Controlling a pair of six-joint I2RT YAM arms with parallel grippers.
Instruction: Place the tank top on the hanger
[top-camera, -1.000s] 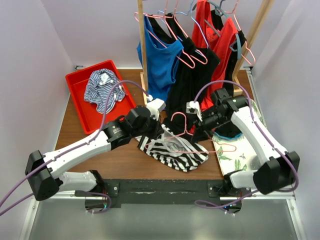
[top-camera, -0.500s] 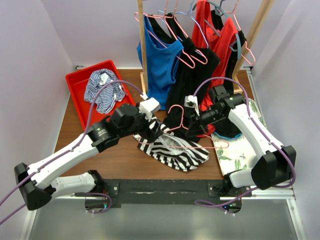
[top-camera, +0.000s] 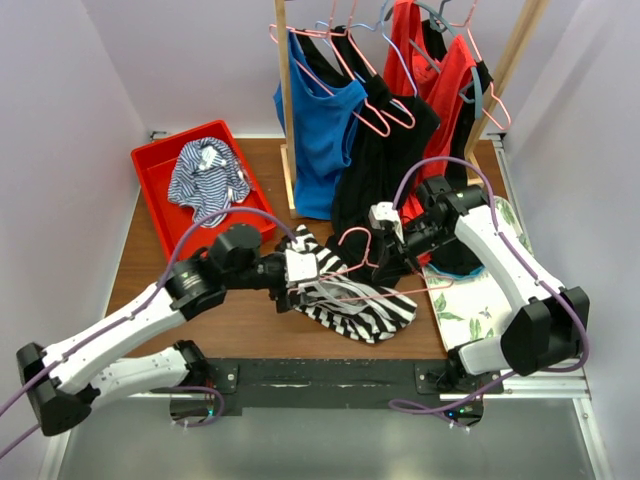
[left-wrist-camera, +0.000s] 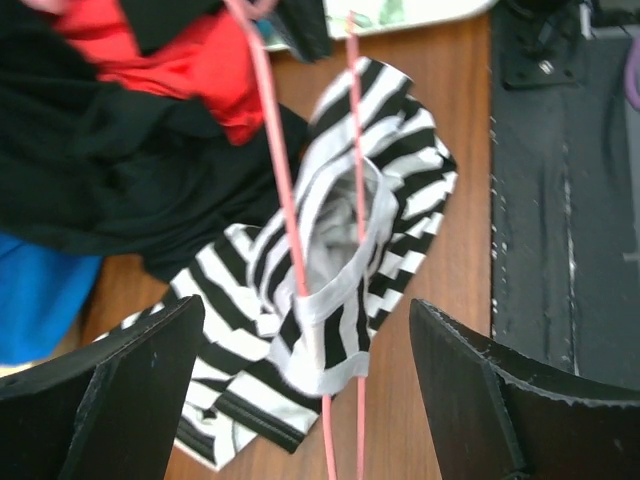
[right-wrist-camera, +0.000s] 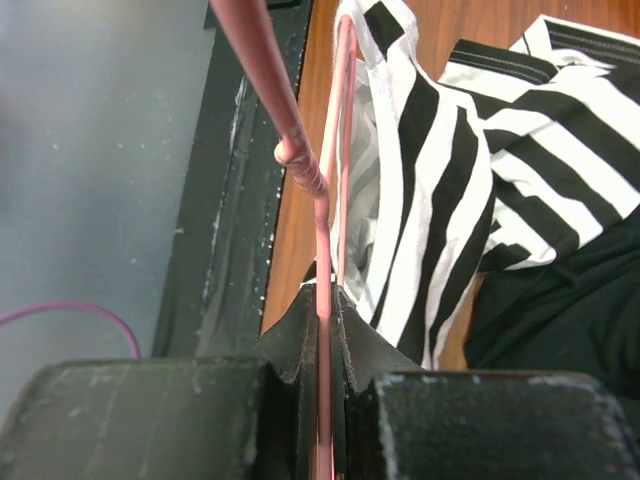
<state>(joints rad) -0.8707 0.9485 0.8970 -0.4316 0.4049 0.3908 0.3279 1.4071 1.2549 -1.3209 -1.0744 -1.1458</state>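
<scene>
The right gripper (right-wrist-camera: 322, 300) is pinching the hanger (right-wrist-camera: 258, 50) by its wire above the table's (top-camera: 250, 325) near middle. The tank top (top-camera: 355, 310) is lying crumpled there on the table, and the hanger's wires are running through one of its openings. The left gripper (left-wrist-camera: 307, 305) is hovering over it, fingers spread wide, gripping nothing.

Left gripper (top-camera: 312, 276) higher, farther left.

Arms (top-camera: 120, 328): white shells, black joints (top-camera: 190, 290), purple cables (top-camera: 440, 160).
</scene>
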